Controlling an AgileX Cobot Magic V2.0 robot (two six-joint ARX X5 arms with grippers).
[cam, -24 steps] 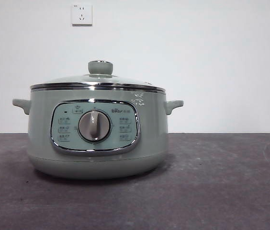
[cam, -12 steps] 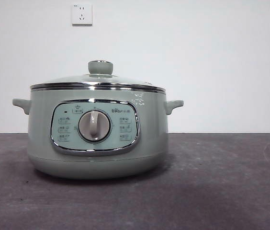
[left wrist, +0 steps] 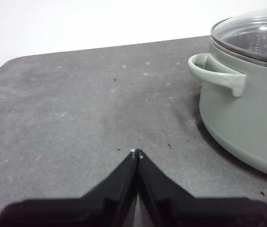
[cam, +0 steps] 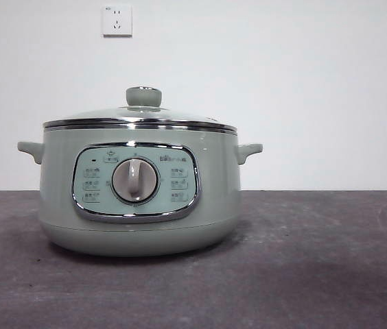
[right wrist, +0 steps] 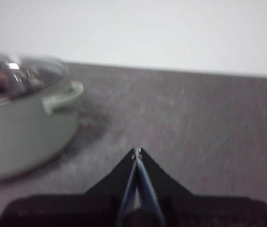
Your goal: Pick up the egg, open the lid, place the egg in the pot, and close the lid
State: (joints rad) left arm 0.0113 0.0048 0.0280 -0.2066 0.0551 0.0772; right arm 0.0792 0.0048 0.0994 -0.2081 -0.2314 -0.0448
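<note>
The sage-green pot [cam: 138, 199] stands on the dark table, its dial panel facing the front view. The glass lid [cam: 141, 115] with its green knob sits closed on it. The pot also shows in the left wrist view [left wrist: 247, 109] and, blurred, in the right wrist view [right wrist: 20, 127]. My left gripper [left wrist: 136, 152] is shut and empty above the table beside one pot handle. My right gripper [right wrist: 137, 151] is shut and empty beside the other handle. Neither gripper shows in the front view. The egg is not in view.
The dark grey table [cam: 317, 260] runs to a white wall with two sockets [cam: 116, 20]. The table's rounded corner [left wrist: 10, 64] shows in the left wrist view.
</note>
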